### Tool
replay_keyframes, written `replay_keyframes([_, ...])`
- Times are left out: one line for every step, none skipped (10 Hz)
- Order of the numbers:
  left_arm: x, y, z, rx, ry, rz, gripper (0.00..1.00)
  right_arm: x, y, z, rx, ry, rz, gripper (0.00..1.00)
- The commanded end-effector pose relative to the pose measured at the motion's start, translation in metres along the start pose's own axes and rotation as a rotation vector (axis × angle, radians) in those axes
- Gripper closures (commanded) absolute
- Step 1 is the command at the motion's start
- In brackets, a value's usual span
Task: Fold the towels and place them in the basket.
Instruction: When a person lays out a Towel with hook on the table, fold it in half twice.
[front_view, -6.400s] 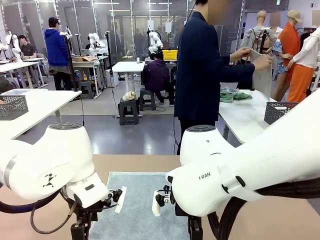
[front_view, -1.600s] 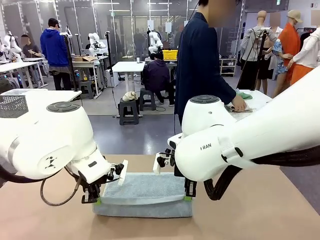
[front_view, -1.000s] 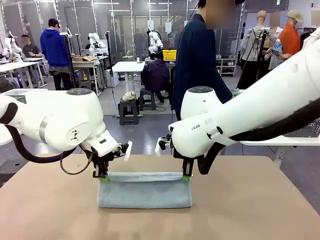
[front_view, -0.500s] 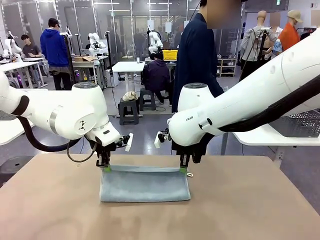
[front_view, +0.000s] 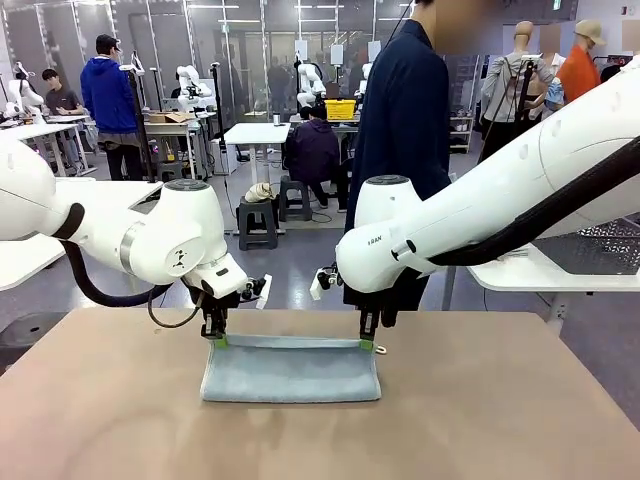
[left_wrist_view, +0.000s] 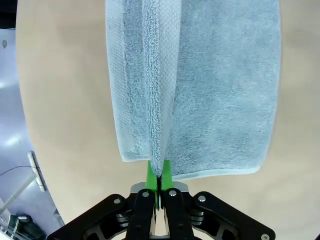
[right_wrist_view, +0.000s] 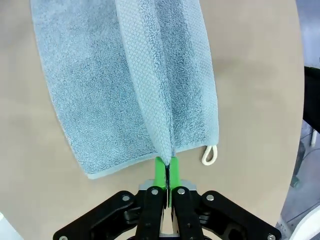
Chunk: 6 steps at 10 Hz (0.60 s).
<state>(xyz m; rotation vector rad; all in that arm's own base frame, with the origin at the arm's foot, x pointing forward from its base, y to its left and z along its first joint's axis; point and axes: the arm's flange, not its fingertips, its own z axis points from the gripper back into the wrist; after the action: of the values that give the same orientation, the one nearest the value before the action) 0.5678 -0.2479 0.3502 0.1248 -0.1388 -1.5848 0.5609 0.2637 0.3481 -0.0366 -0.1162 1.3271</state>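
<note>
Both arms had swept the near edge of the grey-blue towel (front_view: 290, 368) up and across to the far side within the last few seconds, turning a cloth that lay spread flat into a doubled band lying across the middle of the tan surface (front_view: 100, 420). The left pincer (front_view: 216, 340) and the right pincer (front_view: 367, 343) were each clenched on a far corner of the carried edge, green pads pressed tight on the terry and holding it slightly raised above the layer beneath. The white corner loop (right_wrist_view: 210, 155) hung free beside the right pincer. The first fold looked all but made, with the edge not yet let go and the trip to the basket not yet begun. Apart from the towel, the tan surface carried nothing. A person in a dark jacket (front_view: 405, 120) stood at its far side, with white tables, stools and other people in the workshop beyond.
</note>
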Motion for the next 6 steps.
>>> replay_keyframes([-0.0018, 0.0130, -0.0023, 0.020, 0.025, -0.012, 0.96, 0.0012, -0.0063, -0.0029, -0.004, 0.024, -0.028, 0.97])
replay_keyframes([-0.0010, 0.0157, -0.0042, 0.026, 0.025, -0.013, 0.96, 0.0009, -0.0068, -0.0048, -0.005, 0.025, -0.034, 0.97])
replay_keyframes([0.0001, 0.0172, -0.0054, 0.029, 0.023, -0.014, 0.96, 0.0000, -0.0072, -0.0060, -0.004, 0.023, -0.038, 0.97])
replay_keyframes([0.0006, 0.0176, -0.0065, 0.024, 0.017, -0.009, 0.77, -0.0008, -0.0070, -0.0068, 0.006, 0.019, -0.043, 0.84])
replay_keyframes([0.0006, 0.0178, -0.0062, 0.031, 0.008, -0.006, 0.77, -0.0016, -0.0075, -0.0067, 0.002, 0.014, -0.041, 0.77])
replay_keyframes([-0.0008, 0.0167, -0.0041, 0.056, 0.002, 0.000, 0.58, -0.0023, -0.0074, -0.0058, -0.011, 0.005, -0.036, 0.65])
